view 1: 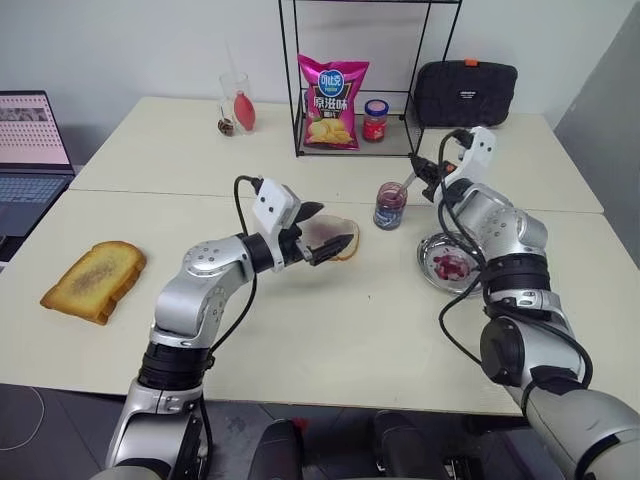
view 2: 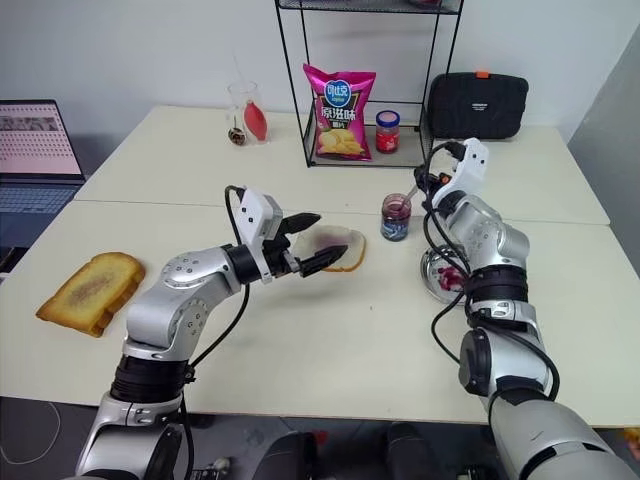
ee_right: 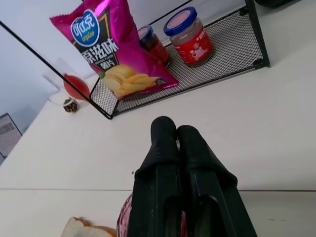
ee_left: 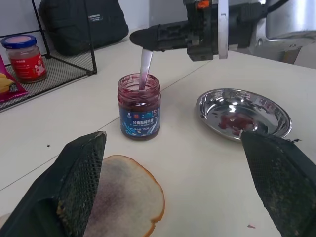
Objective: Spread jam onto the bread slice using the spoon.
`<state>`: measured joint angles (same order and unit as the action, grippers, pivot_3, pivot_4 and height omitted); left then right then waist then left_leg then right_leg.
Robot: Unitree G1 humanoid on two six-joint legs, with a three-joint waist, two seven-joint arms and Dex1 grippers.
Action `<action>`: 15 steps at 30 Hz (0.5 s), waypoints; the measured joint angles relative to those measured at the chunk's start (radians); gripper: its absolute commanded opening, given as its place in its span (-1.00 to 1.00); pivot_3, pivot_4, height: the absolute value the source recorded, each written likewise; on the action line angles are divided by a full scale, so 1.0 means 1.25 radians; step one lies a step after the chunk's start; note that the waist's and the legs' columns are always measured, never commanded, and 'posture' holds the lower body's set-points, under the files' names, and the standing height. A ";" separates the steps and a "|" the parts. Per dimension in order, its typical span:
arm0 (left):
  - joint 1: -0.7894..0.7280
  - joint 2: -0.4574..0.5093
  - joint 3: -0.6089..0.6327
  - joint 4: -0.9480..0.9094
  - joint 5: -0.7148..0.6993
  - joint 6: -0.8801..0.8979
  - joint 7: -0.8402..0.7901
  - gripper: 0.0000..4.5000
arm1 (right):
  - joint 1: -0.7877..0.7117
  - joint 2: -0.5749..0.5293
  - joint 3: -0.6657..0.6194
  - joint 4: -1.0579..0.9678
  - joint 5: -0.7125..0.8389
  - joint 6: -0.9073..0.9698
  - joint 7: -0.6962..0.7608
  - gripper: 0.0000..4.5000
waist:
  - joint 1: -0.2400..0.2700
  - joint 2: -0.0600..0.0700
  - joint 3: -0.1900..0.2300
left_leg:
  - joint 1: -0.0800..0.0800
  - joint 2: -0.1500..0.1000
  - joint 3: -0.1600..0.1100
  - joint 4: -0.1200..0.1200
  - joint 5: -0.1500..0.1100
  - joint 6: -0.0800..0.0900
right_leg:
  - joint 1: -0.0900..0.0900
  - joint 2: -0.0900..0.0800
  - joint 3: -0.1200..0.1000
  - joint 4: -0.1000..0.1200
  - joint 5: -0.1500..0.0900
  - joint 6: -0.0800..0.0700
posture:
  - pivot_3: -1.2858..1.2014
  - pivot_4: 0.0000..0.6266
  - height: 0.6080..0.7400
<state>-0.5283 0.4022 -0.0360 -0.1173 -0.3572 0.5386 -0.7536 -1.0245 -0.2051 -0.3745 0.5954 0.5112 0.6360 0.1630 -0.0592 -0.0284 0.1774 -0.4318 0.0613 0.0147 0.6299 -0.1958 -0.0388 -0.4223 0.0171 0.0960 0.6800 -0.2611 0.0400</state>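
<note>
The bread slice [view 1: 343, 240] lies flat on the table with a reddish-purple smear of jam [ee_left: 116, 195] on its face. My left gripper [view 1: 335, 226] hovers well above the table, level and open, with nothing between its fingers [ee_left: 81, 177]. An open jar [ee_left: 139, 113] of dark jam stands a little beyond the bread. My right gripper [ee_left: 148, 37] is above the jar, shut on the handle of the spoon [ee_left: 145, 66]. The spoon's bowl is down inside the jar. In the right wrist view the black fingers [ee_right: 163, 163] press together.
A round steel dish [ee_left: 207, 101] with jam smears sits right of the jar. A golden toasted slice [view 1: 95, 280] lies at the table's left, a laptop [view 1: 30, 150] beyond it. At the back stand a wire rack [view 1: 300, 110] with a chips bag [view 1: 333, 100] and a blue-lidded jar [view 1: 375, 120].
</note>
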 measured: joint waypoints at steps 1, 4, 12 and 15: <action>-0.004 -0.002 0.000 0.007 0.001 -0.001 0.000 1.00 | -0.004 0.000 -0.006 -0.003 0.008 0.007 -0.008 -0.97 | 0.000 0.000 0.000 | 0.000 0.000 0.000 0.000 0.000 0.000 | 0.000 0.000 0.000 0.000 0.000 0.000 | 0.03 -0.52 1.00; -0.018 -0.010 0.000 0.024 0.001 -0.006 0.000 1.00 | -0.014 -0.001 -0.022 -0.010 0.017 0.022 -0.025 -0.97 | 0.000 0.000 0.000 | 0.000 0.000 0.000 0.000 0.000 0.000 | 0.000 0.000 0.000 0.000 0.000 0.000 | 0.03 -0.52 1.00; -0.024 -0.013 -0.005 0.040 0.002 -0.016 -0.003 1.00 | -0.015 -0.011 -0.034 -0.023 0.021 0.035 -0.047 -0.97 | 0.000 0.000 0.000 | 0.000 0.000 0.000 0.000 0.000 0.000 | 0.000 0.000 0.000 0.000 0.000 0.000 | 0.03 -0.52 1.00; -0.028 -0.013 -0.011 0.041 0.002 -0.017 -0.005 1.00 | -0.014 -0.012 -0.044 -0.032 0.024 0.039 -0.054 -0.97 | 0.000 0.000 0.000 | 0.000 0.000 0.000 0.000 0.000 0.000 | 0.000 0.000 0.000 0.000 0.000 0.000 | 0.03 -0.52 1.00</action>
<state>-0.5634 0.3861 -0.0499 -0.0666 -0.3547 0.5171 -0.7602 -1.0418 -0.2198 -0.4296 0.5555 0.5409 0.6848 0.0956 -0.0591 -0.0284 0.1774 -0.4318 0.0612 0.0149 0.6297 -0.1958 -0.0388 -0.4223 0.0171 0.0962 0.6797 -0.2611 0.0401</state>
